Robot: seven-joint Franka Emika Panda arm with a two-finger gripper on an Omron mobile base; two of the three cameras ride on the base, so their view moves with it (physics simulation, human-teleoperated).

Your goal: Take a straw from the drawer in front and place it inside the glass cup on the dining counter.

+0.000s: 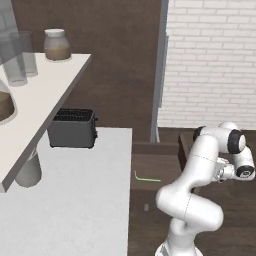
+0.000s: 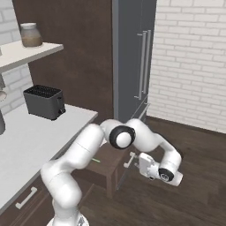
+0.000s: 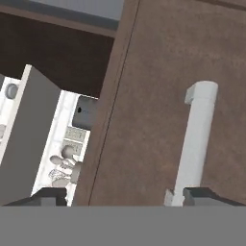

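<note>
The dark brown drawer stands pulled out below the worktop's end. The light green straw lies flat inside it, and a short bit of the straw also shows past my arm. My gripper is at the drawer's front, right by its pale handle. In the hand view the gripper is open, its fingertips far apart, with the handle standing between them close to the right tip, not clamped. The dining counter runs along the upper left. The glass cup is in view.
A black toaster sits on the lower white worktop. Two tall greyish glasses, a jar and a bowl's edge stand on the dining counter. A grey fridge and a white brick wall lie beyond.
</note>
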